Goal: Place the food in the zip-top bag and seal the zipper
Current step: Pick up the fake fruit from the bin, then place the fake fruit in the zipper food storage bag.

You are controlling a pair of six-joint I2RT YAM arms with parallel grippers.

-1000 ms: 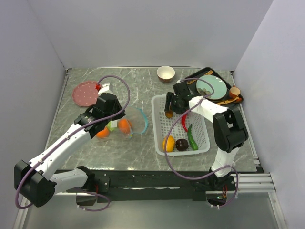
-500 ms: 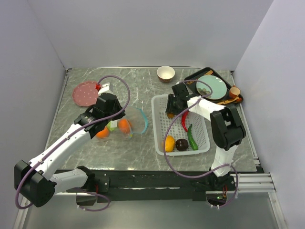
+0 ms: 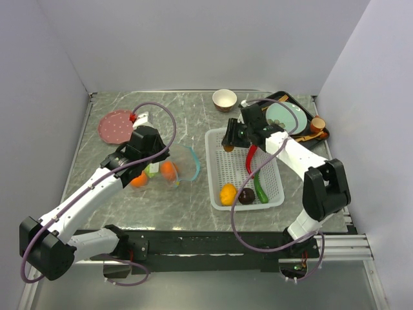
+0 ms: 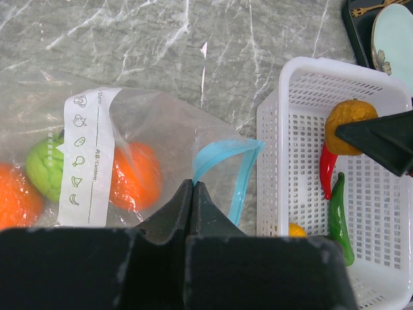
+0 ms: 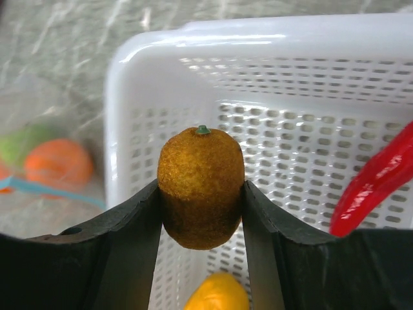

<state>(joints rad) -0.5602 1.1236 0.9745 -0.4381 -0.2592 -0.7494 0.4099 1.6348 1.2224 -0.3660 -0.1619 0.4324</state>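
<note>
The zip-top bag lies left of the white basket, with two oranges and the green apple inside. Its mouth stands open, and the teal zipper curves toward the basket. My left gripper is shut on the edge of the bag's mouth. My right gripper is shut on the brown kiwi and holds it above the basket's far left part. The yellow fruit, dark round fruit, green pepper and red chili lie in the basket.
The white mesh basket stands right of the bag. A black tray with a teal plate, spoons and a small brown cup sits at the far right. A bowl and a pink plate are at the back.
My right arm has risen and stretched out, lifting the kiwi a little above the basket's far left part. The left arm and the bag have not moved.
</note>
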